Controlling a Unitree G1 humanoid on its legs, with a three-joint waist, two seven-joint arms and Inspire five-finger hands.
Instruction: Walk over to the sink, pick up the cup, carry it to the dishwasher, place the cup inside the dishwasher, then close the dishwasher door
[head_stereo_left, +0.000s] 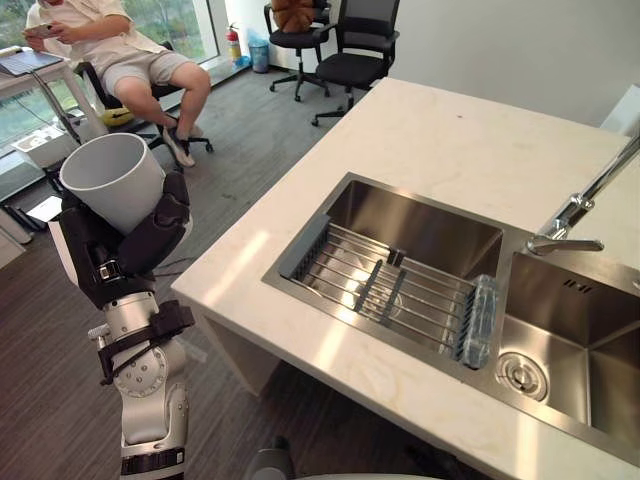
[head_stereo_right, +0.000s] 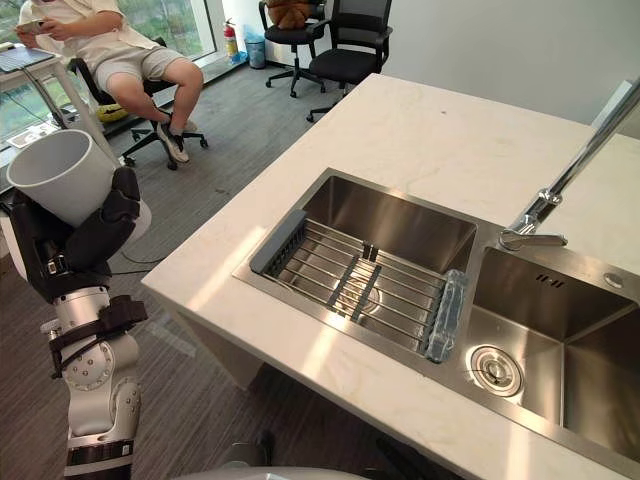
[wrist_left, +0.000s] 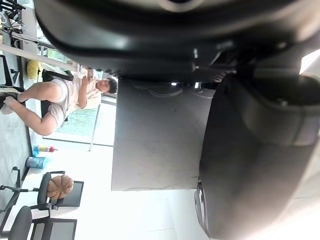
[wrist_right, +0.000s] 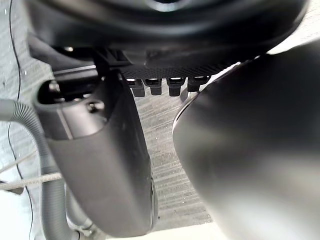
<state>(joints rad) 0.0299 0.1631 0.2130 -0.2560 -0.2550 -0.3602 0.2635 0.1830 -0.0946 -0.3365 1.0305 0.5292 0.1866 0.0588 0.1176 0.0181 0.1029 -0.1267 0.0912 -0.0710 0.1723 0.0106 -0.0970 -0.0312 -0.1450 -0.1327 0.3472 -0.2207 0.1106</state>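
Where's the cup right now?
The cup is far left in the eye views, gripped in the left hand, above the floor beside the counter, away from the sink.

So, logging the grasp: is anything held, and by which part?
The left hand holds the cup, fingers curled round its lower body, near the base.

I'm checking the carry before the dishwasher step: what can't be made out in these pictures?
White round cup: its inside bottom, hidden by its own wall in both eye views.
Dark left hand curled round it: far-side contact, hidden by the cup.
Steel tap: top end cut off by the eye views' right edge.
Dark right hand: whether it holds anything; its own bulk blocks the right wrist view.
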